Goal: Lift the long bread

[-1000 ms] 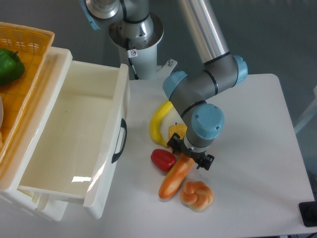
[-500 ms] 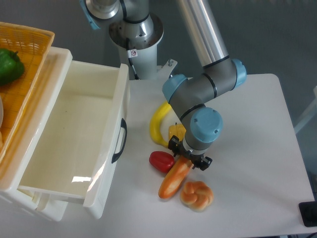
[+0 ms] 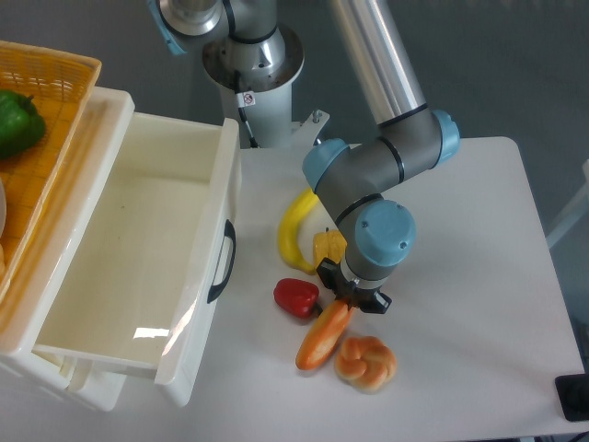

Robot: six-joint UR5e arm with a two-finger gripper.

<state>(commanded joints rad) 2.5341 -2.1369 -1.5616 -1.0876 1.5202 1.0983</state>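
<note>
The long bread [image 3: 323, 338] is a glossy orange loaf lying slantwise on the white table [image 3: 479, 276], lower end at the front left, upper end under the arm's wrist. My gripper [image 3: 353, 300] comes down over that upper end, its black fingers close against the loaf on both sides. The wrist housing hides most of the fingertips, but the jaws look closed on the bread. The loaf's lower end rests on the table beside a round knotted bun [image 3: 365, 362].
A red pepper toy [image 3: 296, 298] lies just left of the bread. A yellow banana [image 3: 296, 226] and a small yellow piece [image 3: 328, 247] sit behind the gripper. A white open drawer [image 3: 138, 267] and an orange basket [image 3: 41, 110] with a green pepper [image 3: 17, 122] fill the left side.
The jaws have narrowed onto the bread's upper end. The loaf has turned slightly steeper, and the red pepper has been nudged a little to the left.
</note>
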